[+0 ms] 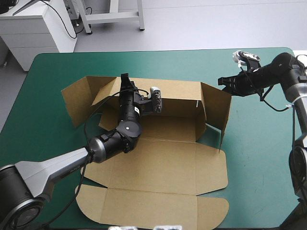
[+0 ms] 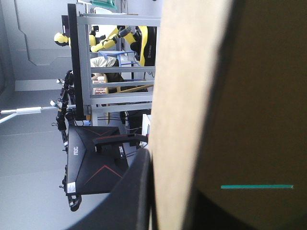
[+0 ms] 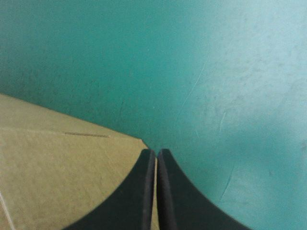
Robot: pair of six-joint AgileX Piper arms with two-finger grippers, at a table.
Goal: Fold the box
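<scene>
Box [image 1: 163,163] sits mid-table [image 1: 259,158], a bit toward the far edge, roughly half built by the look of it. Back wall [image 1: 177,96] is up. Right wall [image 1: 216,108] is up too, angled outward, not tucked. Left-end flaps [image 1: 79,100] are raised but splayed loose. Big front panel [image 1: 158,167] and its end strip [image 1: 153,211] lie flat on the table toward the near edge.

Left gripper [image 1: 125,82] is at the back wall's top edge near the left end. In the wrist view the board runs edge-on right beside one black finger [image 2: 129,196], so fingers are clamped on the board.

Right gripper [image 1: 224,82] is at the top far corner of the right wall. Fingers are all but together [image 3: 156,152] w/ a thin brown sliver between them, and the wall's corner is right at the tips. Looks shut beside that edge, not gripping it.

Done, approx: back + right walls lifted. Left, as I judge it: square up the right wall, bring the left end in, fold the side flaps over and tuck so the walls hold w/o support. Front panel is untouched, nothing locked in yet
</scene>
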